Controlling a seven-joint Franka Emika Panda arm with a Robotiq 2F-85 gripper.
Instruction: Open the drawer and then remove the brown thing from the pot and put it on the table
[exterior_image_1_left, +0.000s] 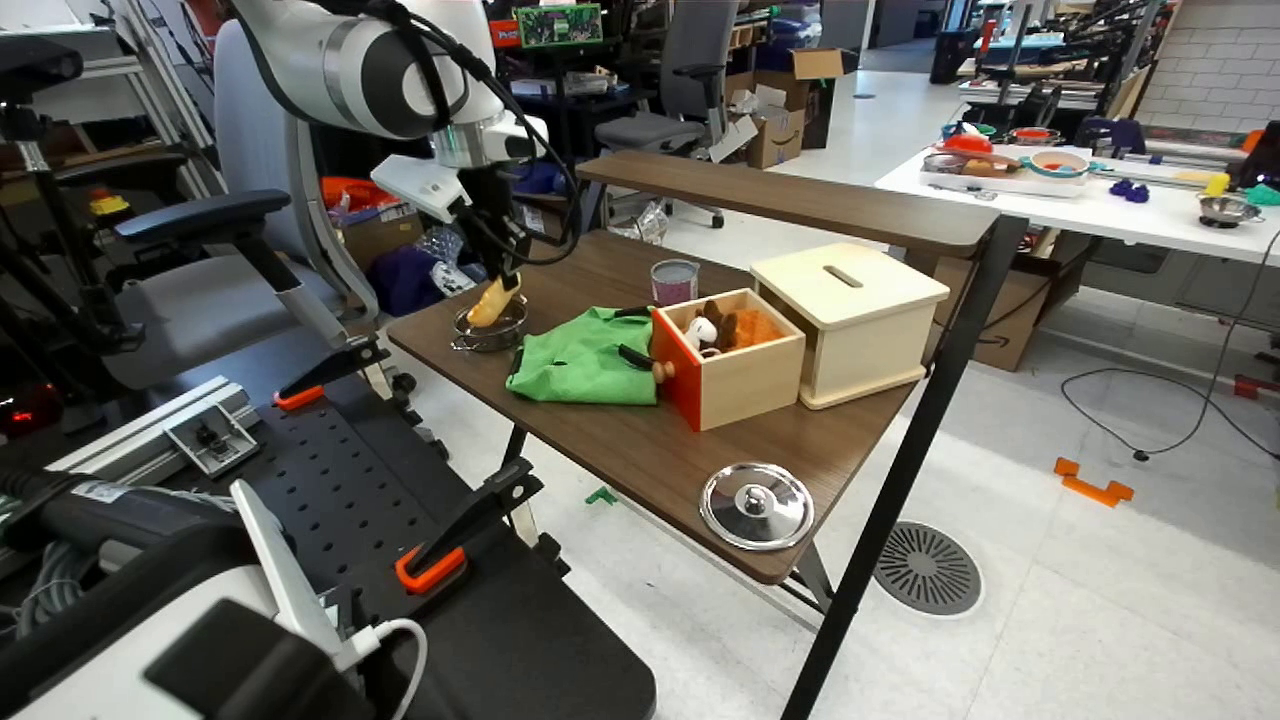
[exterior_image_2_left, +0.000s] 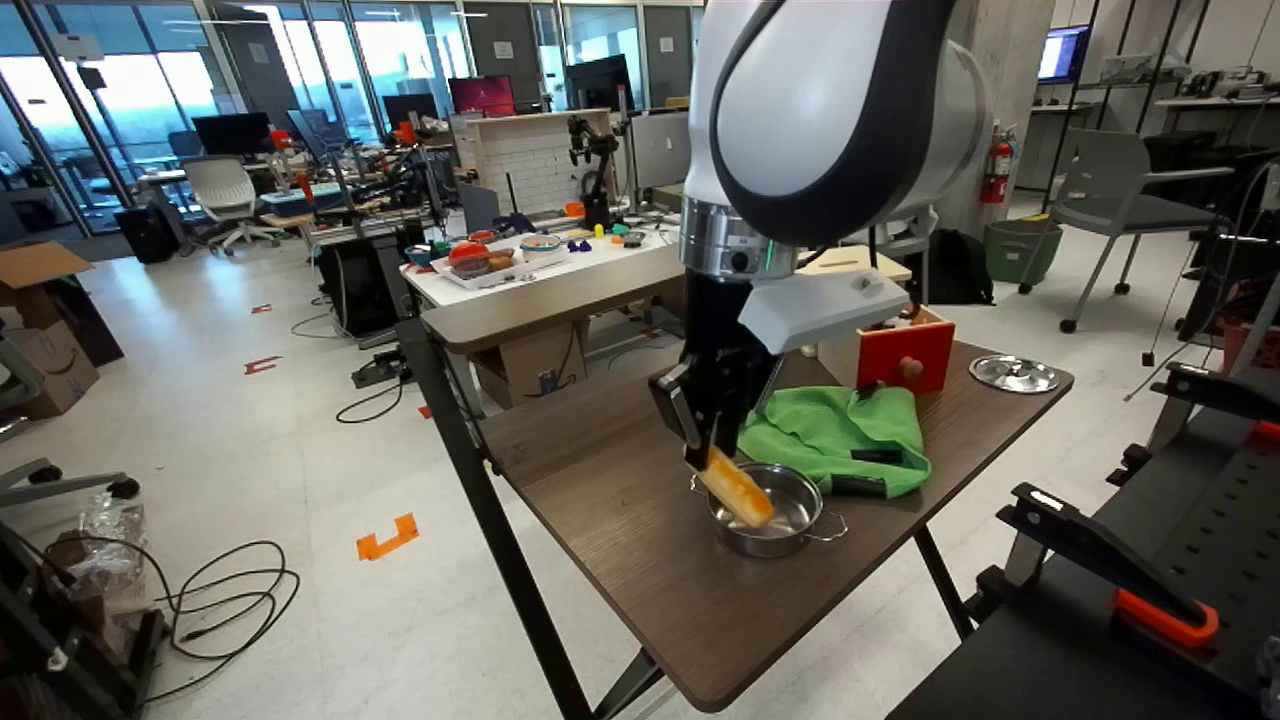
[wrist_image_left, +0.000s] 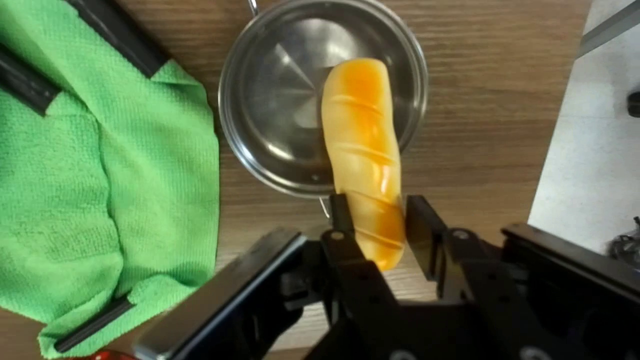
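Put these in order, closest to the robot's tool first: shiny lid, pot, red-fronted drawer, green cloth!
In both exterior views, from the tool:
1. Pot: under the held bread.
2. Green cloth: beside the pot.
3. Red-fronted drawer: past the cloth.
4. Shiny lid: near the table corner.

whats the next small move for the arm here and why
Probably lift the bread a little, straight up: the gripper holds one end, the drawer is already open, and the bread's low end slants down over or into the pot, so going sideways first might bump it.
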